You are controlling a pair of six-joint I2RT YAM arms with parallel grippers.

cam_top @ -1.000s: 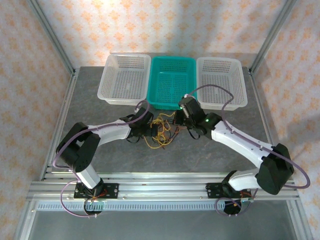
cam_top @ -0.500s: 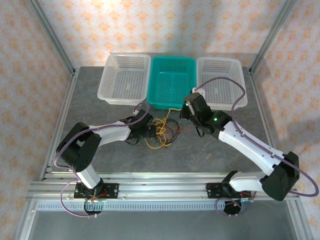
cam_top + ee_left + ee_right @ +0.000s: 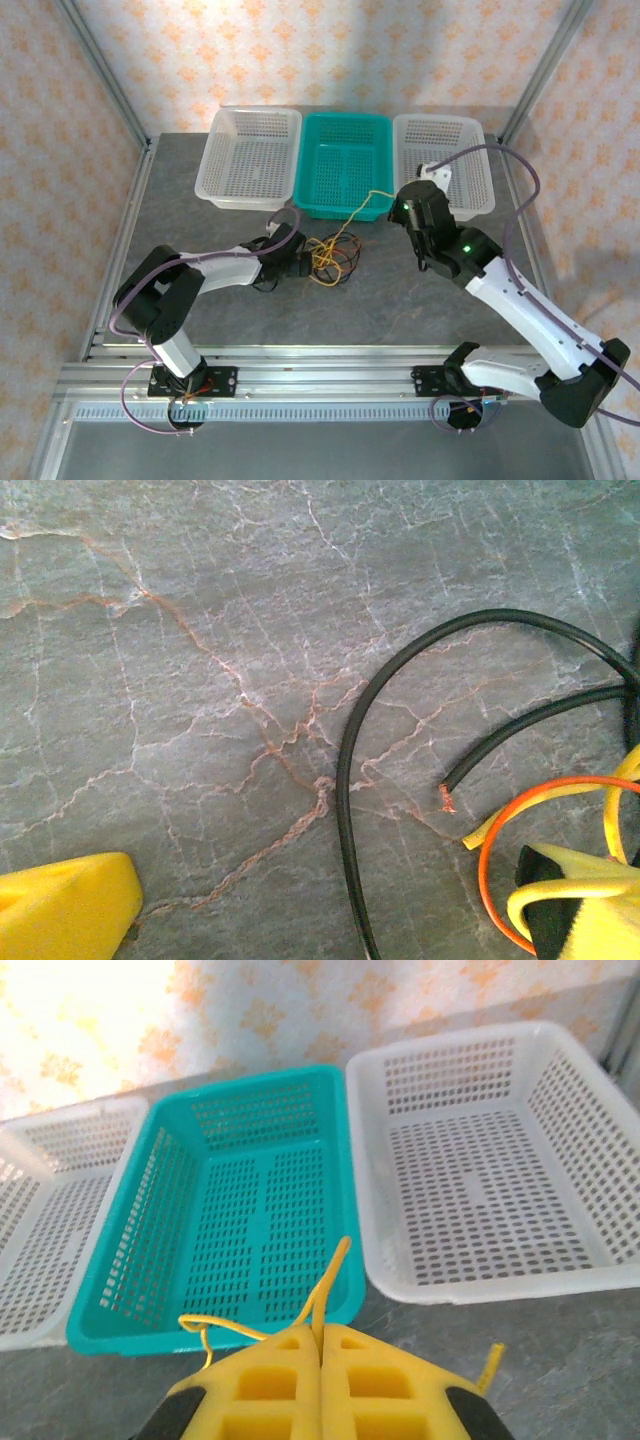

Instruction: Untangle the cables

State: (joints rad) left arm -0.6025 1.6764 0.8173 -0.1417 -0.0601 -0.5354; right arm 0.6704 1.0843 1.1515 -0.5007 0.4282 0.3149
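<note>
My right gripper (image 3: 398,203) has swung back and to the right from the heap over the past second. From overhead, a yellow cable (image 3: 352,220) now runs with a bend from it down to the cables (image 3: 330,258), which lie bunched on the table (image 3: 400,300) just in front of the teal basket (image 3: 312,170). My left gripper (image 3: 300,262) sits at the tangle's left edge. At the left wrist, its jaws are spread wide and empty, straddling a black cable (image 3: 345,780), with an orange cable (image 3: 487,845) looping by the right finger (image 3: 600,920). At the right wrist, my right fingers (image 3: 270,1380) are pressed together on the yellow strand, which rises toward the teal basket. I judge one wire is drawing out, with the knot yet to be undone.
</note>
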